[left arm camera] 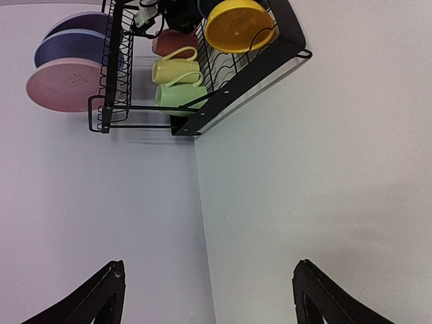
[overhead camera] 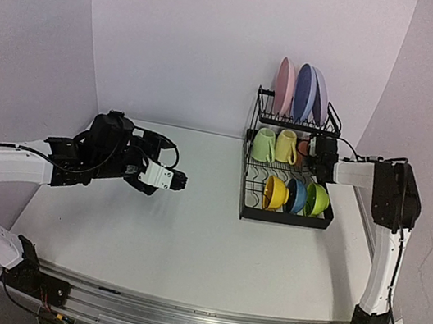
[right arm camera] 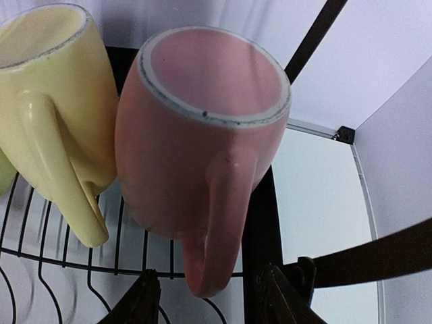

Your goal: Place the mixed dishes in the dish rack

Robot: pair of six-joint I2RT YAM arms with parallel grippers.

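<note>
scanning from above: plates upright on the top shelf of the dish rack, mugs and bowls on its lower tray, none outside it. left wrist: left gripper spread, empty, far from the rack. right wrist: right gripper parted around the handle of the pink mug, not touching; loading seemingly complete.

1. My right fingers are black.
2. Pink mug, grey-flecked rim; yellow mug likewise; green mug.
3. Rack: black wire.
4. Pink plate, blue plate, lilac plate.
5. Yellow bowl, blue bowl, green bowl.
</note>
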